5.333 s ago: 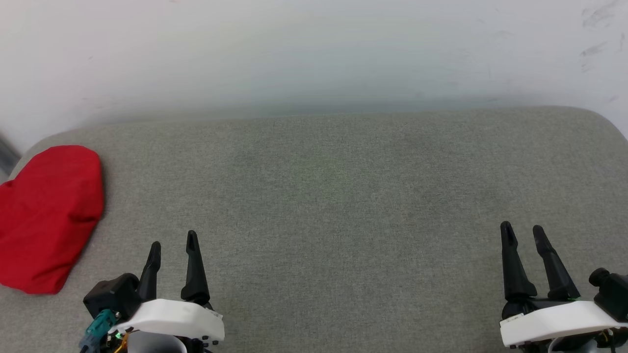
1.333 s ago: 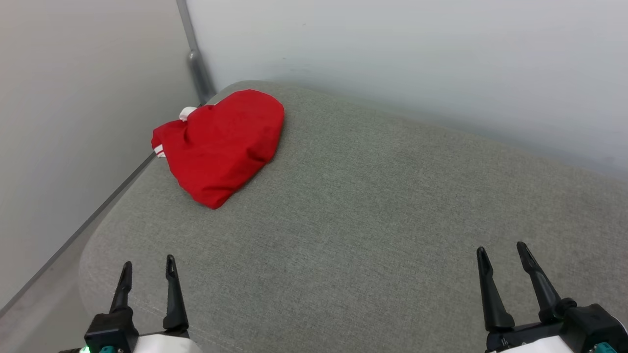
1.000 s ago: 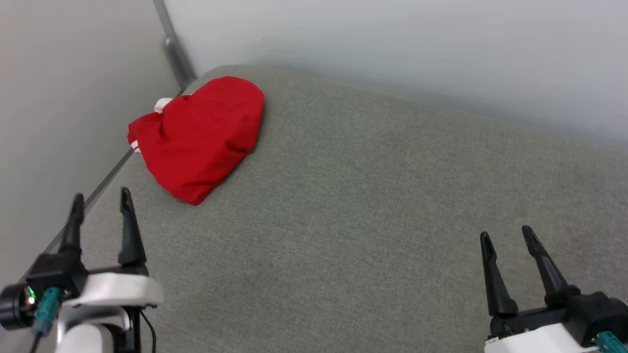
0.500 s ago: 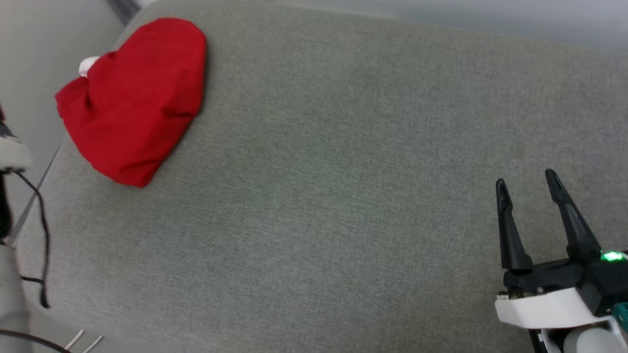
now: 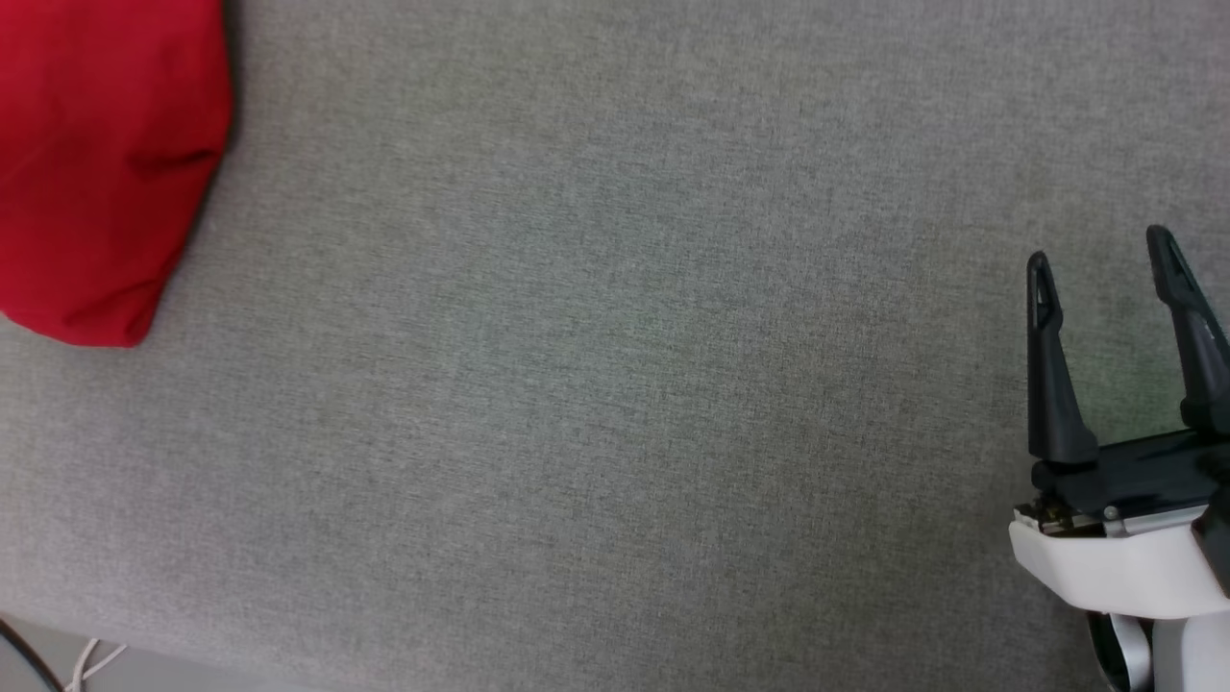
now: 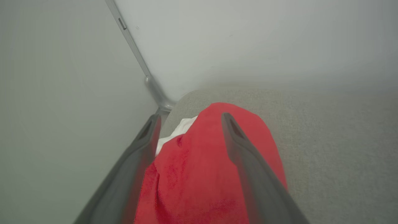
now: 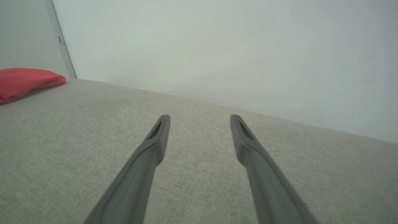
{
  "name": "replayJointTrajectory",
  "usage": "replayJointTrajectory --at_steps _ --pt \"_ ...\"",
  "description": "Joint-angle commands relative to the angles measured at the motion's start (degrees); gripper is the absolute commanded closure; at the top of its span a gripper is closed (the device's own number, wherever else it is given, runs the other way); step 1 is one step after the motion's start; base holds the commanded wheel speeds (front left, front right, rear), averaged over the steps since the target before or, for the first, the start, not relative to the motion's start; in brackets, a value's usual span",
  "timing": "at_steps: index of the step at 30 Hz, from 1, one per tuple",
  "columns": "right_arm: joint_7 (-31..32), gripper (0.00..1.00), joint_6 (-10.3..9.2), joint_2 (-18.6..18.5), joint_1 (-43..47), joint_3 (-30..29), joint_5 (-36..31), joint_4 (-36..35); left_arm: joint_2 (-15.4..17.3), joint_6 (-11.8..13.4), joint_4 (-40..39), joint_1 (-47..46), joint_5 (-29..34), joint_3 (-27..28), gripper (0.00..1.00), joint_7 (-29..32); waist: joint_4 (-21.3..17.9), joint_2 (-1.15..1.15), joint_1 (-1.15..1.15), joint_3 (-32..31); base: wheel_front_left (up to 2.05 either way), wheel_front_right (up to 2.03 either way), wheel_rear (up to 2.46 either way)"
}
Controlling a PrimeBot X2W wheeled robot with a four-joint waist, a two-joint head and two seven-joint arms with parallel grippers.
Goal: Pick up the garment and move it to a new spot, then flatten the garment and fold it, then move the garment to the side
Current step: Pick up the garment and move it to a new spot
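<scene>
- You find the garment [image 5: 106, 173] as a soft, rumpled red mound at the far left of the grey woven cushion [image 5: 615, 384], cut off by the head view's edge.
- A white scrap [image 6: 178, 129] peeks out on its wall side; any print is not visible.
- Your left gripper [image 6: 191, 117] hangs over it, blurred fingers spread wide, contact unclear.
- Your right gripper [image 5: 1098, 248] gapes empty, well apart.
</scene>
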Motion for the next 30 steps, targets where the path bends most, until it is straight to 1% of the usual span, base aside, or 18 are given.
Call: replayJointTrajectory --at_steps 1,7,10,12,16,20,24,26,27,28,30 --pt "-0.14 0.00 -0.03 -0.46 -1.08 0.01 -0.35 -0.40 0.95 0.05 -0.36 -1.05 -1.66 -1.25 0.00 1.40 -0.21 0.00 -0.01 1.09 0.00 0.00 0.00" --pt "-0.14 0.00 -0.03 -1.11 -2.14 0.18 -0.97 -2.12 5.95 0.04 -2.12 -3.07 -13.12 -11.31 0.00 15.97 -0.46 0.00 -0.01 3.73 0.00 0.00 0.00" --pt "-0.14 0.00 -0.03 -1.25 -2.47 0.19 -1.34 -2.99 7.75 0.04 -2.50 -3.91 -18.97 -14.55 0.00 23.37 -0.66 0.00 -0.01 5.07 0.00 0.00 0.00" --pt "-0.14 0.00 -0.04 -1.33 -2.63 0.02 -1.36 -3.31 8.92 0.04 -2.04 -4.88 -21.36 -15.95 0.00 26.27 -0.73 0.00 -0.01 6.04 0.00 0.00 0.00" --pt "-0.14 0.00 -0.03 -1.49 -3.30 0.11 -1.41 -3.53 9.28 0.03 0.58 -5.54 -24.65 -18.54 0.00 31.21 -1.05 0.00 -0.01 7.68 0.00 0.00 0.00" --pt "-0.14 0.00 -0.03 -1.41 -3.72 0.02 -1.35 -3.72 7.94 0.03 3.14 -5.12 -26.86 -20.67 0.00 34.09 -1.42 0.00 -0.01 8.64 0.00 0.00 0.00" --pt "-0.14 0.00 -0.03 -1.39 -4.00 -0.14 -1.14 -3.63 5.83 0.03 5.48 -4.08 -28.46 -22.34 0.00 34.22 -1.65 0.00 -0.01 9.03 0.00 0.00 0.00" --pt "-0.14 0.00 -0.03 -1.31 -4.14 -0.07 -1.07 -3.44 5.34 0.03 6.34 -3.84 -28.60 -23.44 0.00 34.26 -1.79 0.00 -0.01 8.93 0.00 0.00 0.00" --pt "-0.14 0.00 -0.03 -1.25 -4.18 -0.02 -1.04 -3.39 5.30 0.03 6.47 -3.86 -28.47 -23.94 0.88 33.83 -1.84 0.00 -0.01 8.80 0.00 0.00 0.00" --pt "-0.14 0.00 -0.03 -1.16 -4.26 -0.02 -0.99 -3.40 5.03 0.03 6.54 -4.07 -29.06 -23.97 1.00 33.34 -1.85 0.00 -0.01 8.54 0.00 0.00 0.00" --pt "-0.14 0.00 -0.03 -0.98 -4.09 -0.04 -0.85 -3.29 5.54 0.03 6.17 -4.95 -29.00 -24.14 1.00 31.90 -1.82 0.00 -0.01 7.78 0.00 0.00 0.00"
